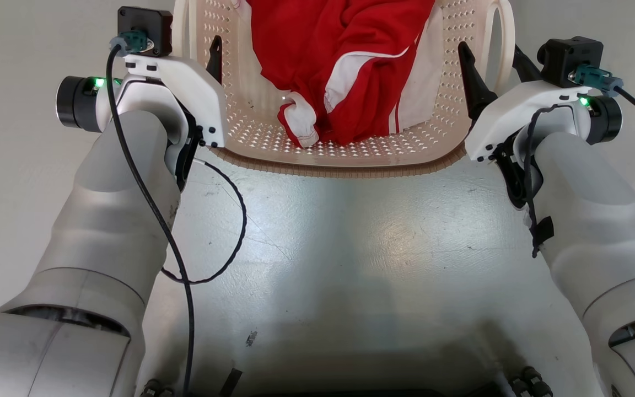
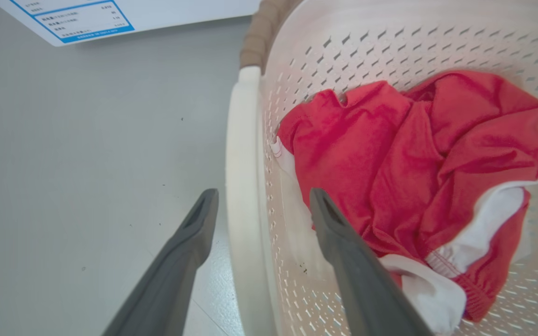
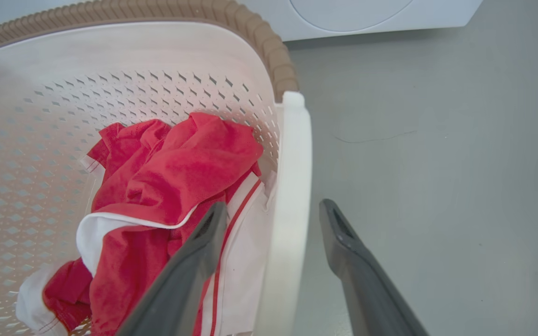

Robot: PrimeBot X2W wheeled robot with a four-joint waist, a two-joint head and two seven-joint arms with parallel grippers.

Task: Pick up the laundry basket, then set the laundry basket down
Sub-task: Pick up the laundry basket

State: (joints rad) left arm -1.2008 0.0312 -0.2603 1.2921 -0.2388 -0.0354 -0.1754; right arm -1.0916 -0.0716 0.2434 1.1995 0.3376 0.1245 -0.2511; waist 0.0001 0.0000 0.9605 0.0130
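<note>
Laundry basket (image 1: 339,169) is sitting on the grey floor (image 1: 350,248) just in front of the robot, between its two pale forearms, and by the look of it neither half of the task is done yet. Nearest the robot, the left gripper (image 2: 263,199) is straddling the white left handle (image 2: 242,154), one dark finger hanging outside the loop and the other inside, near the perforated wall. Its fingers are standing apart, with a gap showing on either side of the handle. The right gripper (image 3: 272,209) is mirroring this at the right handle (image 3: 292,177), likewise spread, its inner finger reaching in above the red garment with white trim (image 3: 180,168) that is lying crumpled in the bottom. Farther off, the brown woven-look rim (image 3: 157,11) is curving round the far end, and beyond it a white washing machine (image 3: 357,11) is standing. Judging from this, the laundry basket is waiting to be gripped: both pairs of fingers need closing on the handles, then comes the lift, then the setting down.
</note>
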